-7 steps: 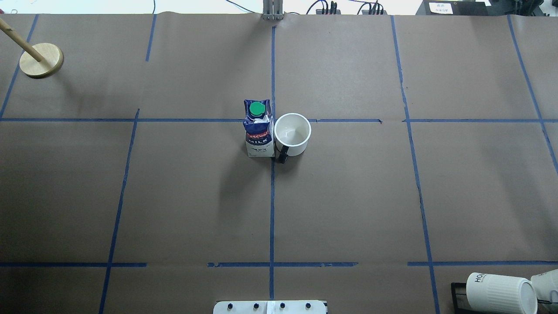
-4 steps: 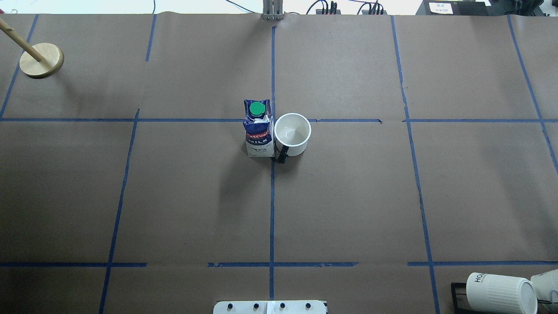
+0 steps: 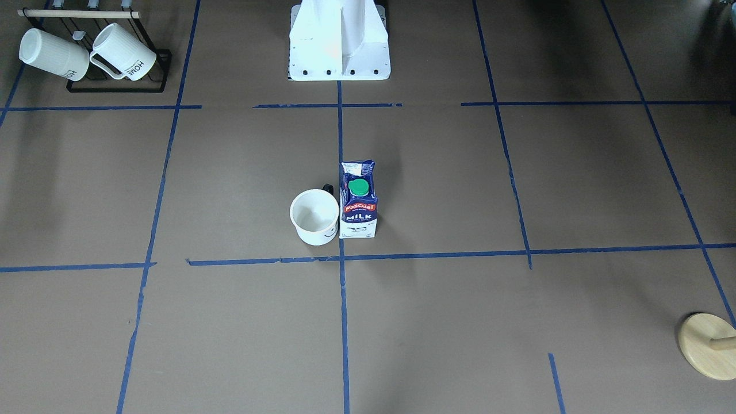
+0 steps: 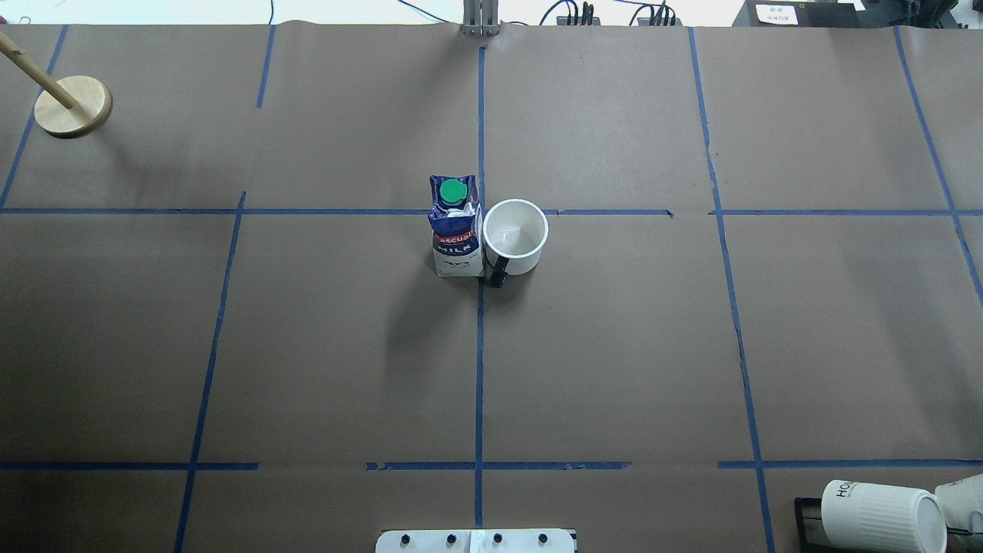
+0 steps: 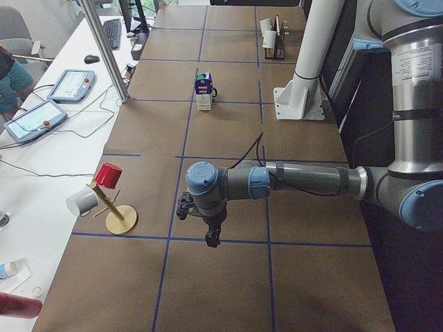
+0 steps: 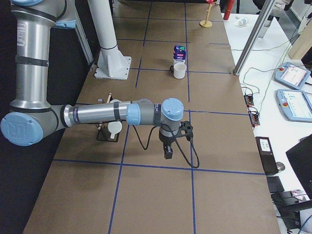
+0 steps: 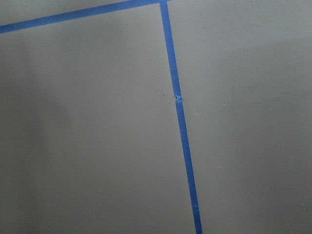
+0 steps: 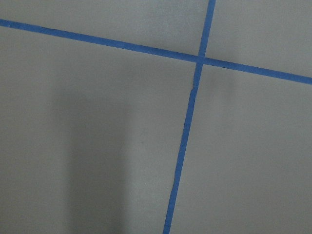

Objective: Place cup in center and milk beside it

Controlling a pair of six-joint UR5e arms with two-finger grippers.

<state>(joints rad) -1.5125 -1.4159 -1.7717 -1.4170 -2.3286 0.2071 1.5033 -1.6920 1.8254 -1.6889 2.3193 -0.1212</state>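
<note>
The cup (image 4: 515, 236), a smooth white mug with a black handle, stands upright just right of the center tape cross (image 3: 341, 257). The milk (image 4: 456, 230), a navy and white carton with a green cap, stands upright against the cup's left side. Both also show in the front view, cup (image 3: 314, 217) and milk (image 3: 358, 208). My left gripper (image 5: 211, 235) hangs over bare paper far from them, seen only in the exterior left view. My right gripper (image 6: 168, 152) does the same in the exterior right view. I cannot tell whether either is open or shut. Both wrist views show only paper and tape.
A black rack (image 3: 118, 86) with two ribbed "HOME" mugs (image 3: 123, 53) stands near the robot's right. A wooden mug stand (image 4: 73, 106) sits at the far left corner. The white robot base (image 3: 339, 52) is at the table's near edge.
</note>
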